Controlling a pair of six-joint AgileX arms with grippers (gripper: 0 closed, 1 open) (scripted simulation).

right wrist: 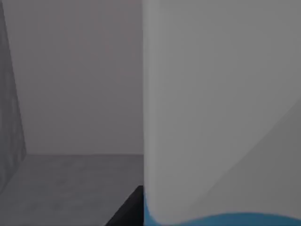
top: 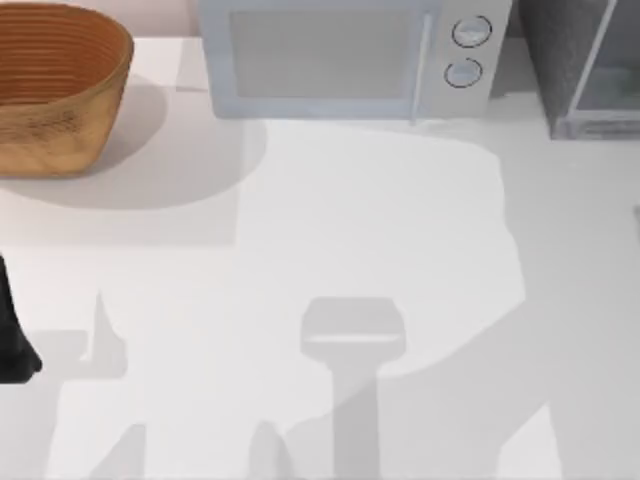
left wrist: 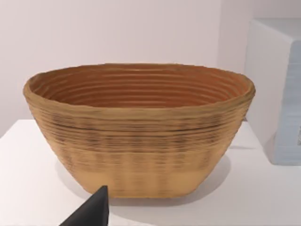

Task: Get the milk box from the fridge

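Milk box [right wrist: 221, 108] is right up against your right tool's camera, white top with a strip of blue below, sitting inside the fridge [top: 585, 70] on its grey floor. Can't tell if that tool has closed on it yet or is wide. So you've reached in, but pulling the box out onto the tabletop [top: 380, 230] is all left, I'd say. Left tool [left wrist: 91, 212] is parked facing the basket [left wrist: 141, 132]; can't tell its state either.
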